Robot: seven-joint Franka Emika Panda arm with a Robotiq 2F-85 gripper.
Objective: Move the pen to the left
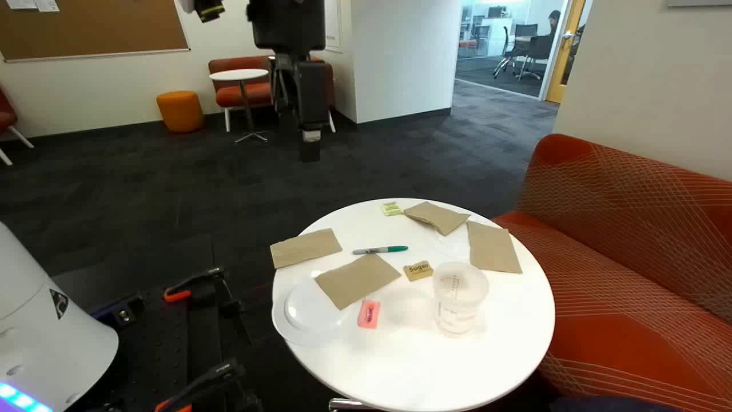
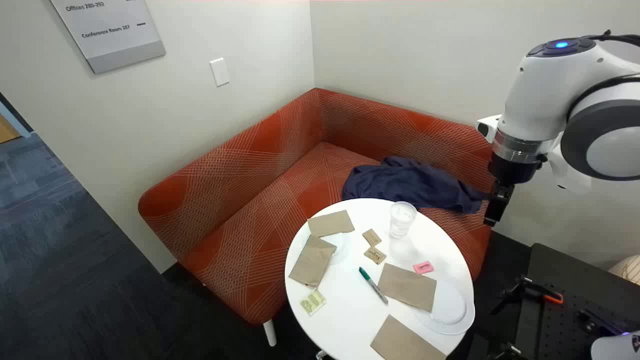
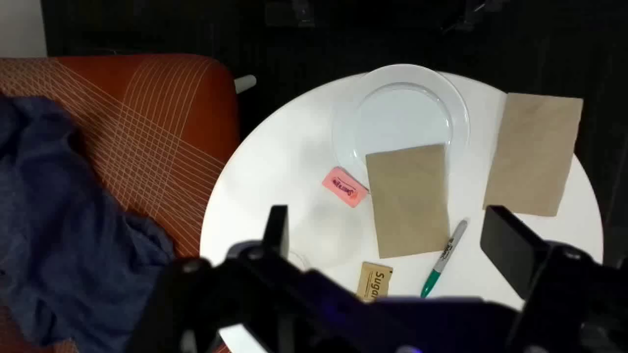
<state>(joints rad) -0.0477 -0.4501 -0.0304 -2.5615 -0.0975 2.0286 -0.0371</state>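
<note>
The pen is a marker with a grey barrel and a teal-green cap. It lies flat on the white round table (image 1: 434, 372), near the middle, in both exterior views (image 1: 380, 250) (image 2: 373, 285). In the wrist view the pen (image 3: 444, 258) lies at a slant beside the corner of a tan paper sheet (image 3: 407, 201), with the cap toward the bottom. My gripper (image 3: 386, 220) is open and empty, its fingers wide apart. In the exterior views the gripper (image 1: 310, 146) (image 2: 492, 217) hangs well above the table, apart from the pen.
Several tan sheets lie around the pen. A clear cup (image 1: 459, 297) stands on the table. A clear plate (image 1: 311, 312), a pink packet (image 1: 369, 315), sugar packets (image 2: 375, 255) and a yellow-green packet (image 1: 392, 208) lie on it. A red sofa (image 2: 260, 200) borders the table.
</note>
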